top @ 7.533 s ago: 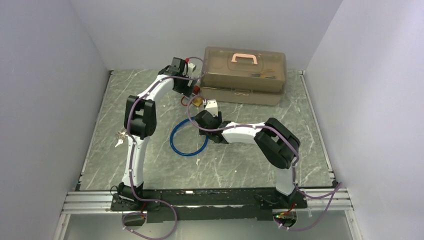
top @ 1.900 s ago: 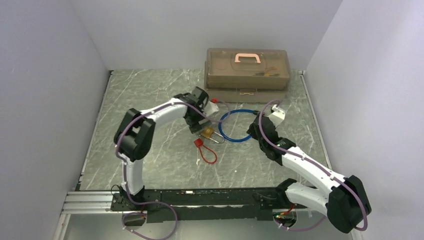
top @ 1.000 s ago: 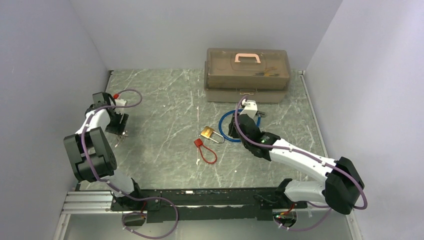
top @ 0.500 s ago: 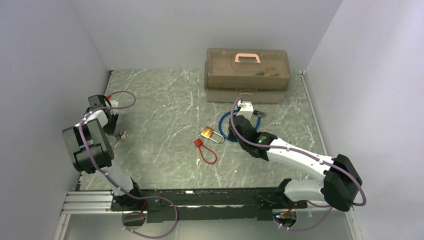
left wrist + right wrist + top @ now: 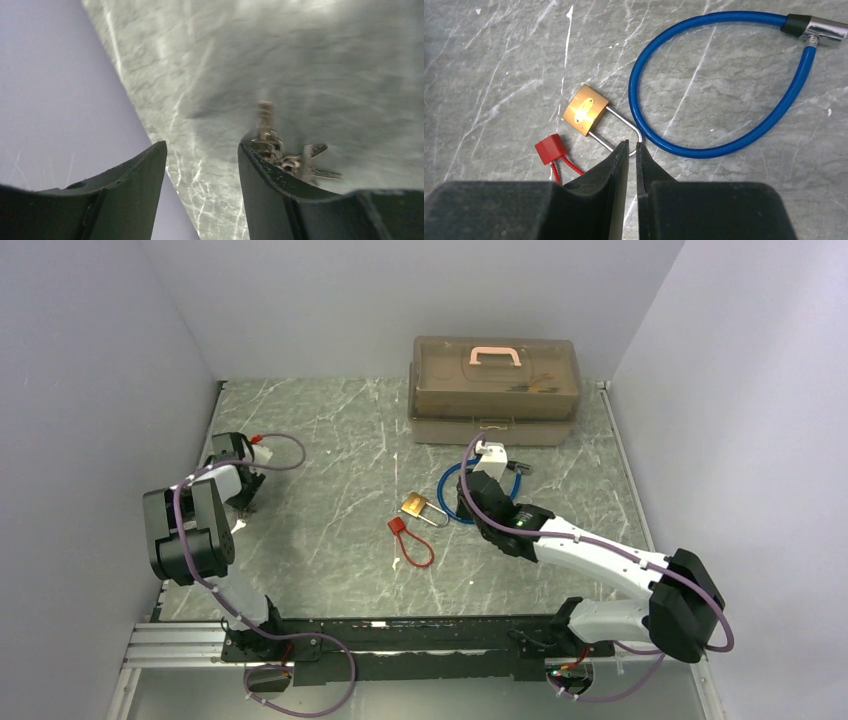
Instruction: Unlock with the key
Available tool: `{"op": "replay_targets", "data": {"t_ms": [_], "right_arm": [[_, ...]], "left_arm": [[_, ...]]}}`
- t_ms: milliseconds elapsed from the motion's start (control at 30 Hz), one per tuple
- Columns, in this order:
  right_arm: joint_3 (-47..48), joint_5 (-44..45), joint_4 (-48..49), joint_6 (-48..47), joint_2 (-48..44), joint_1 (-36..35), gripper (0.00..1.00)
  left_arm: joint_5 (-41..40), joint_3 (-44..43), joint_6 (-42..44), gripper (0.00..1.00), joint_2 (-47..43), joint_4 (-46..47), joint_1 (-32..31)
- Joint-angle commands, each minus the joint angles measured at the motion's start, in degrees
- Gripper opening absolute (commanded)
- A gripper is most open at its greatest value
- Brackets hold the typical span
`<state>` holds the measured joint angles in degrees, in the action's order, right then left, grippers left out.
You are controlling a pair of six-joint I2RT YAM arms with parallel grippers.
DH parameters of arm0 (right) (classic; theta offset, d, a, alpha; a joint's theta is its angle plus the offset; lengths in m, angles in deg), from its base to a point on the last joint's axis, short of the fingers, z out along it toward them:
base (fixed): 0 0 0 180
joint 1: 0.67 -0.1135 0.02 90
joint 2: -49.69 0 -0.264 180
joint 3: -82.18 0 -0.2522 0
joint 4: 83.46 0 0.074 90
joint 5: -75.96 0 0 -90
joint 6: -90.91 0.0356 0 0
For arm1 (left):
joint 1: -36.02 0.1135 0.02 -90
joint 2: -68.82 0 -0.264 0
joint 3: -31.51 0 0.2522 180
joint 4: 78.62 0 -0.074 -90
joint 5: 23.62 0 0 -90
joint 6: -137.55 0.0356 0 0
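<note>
A brass padlock (image 5: 412, 506) with a steel shackle lies mid-table; it also shows in the right wrist view (image 5: 585, 116). My right gripper (image 5: 466, 502) is shut, with only a thin slit between the fingers. Its tips (image 5: 629, 146) hang well above the bend of the shackle, and they do not touch it. A small bunch of keys (image 5: 244, 508) lies near the left wall. In the left wrist view the keys (image 5: 285, 156) lie just outside the right finger. My left gripper (image 5: 244, 492) is open and empty (image 5: 201, 147) beside them.
A blue cable lock (image 5: 704, 151) lies beside the shackle's end, its steel end (image 5: 824, 30) at the far right. A red seal (image 5: 549, 148) with a red cord lies left of the padlock. A brown tackle box (image 5: 495, 390) stands at the back. The left wall is close to my left gripper.
My left arm left the padlock mid-table, swung to the left wall, and has now shifted slightly right over the keys. My right gripper came over the shackle and has just shut.
</note>
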<state>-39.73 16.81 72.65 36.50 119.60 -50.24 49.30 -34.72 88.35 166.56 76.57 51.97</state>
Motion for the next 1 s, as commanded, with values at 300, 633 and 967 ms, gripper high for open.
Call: {"op": "replay_targets", "data": {"t_ms": [300,633,967], "right_arm": [[1.1,6.0,-2.4,1.0,-6.0,-0.3,0.13],[1.0,8.4,-3.8,0.3,-8.0,-0.2,0.15],[2.3,6.6,-1.3,-1.3,-6.4,-0.3,0.17]], "left_arm": [[13.7,-1.7,10.4,0.58,-1.2,-21.6,-4.2],[23.4,-2.8,6.3,0.61,-7.1,-30.0,-13.7],[41.8,-20.7,5.5,0.75,-13.1,-47.3,-7.8]]}}
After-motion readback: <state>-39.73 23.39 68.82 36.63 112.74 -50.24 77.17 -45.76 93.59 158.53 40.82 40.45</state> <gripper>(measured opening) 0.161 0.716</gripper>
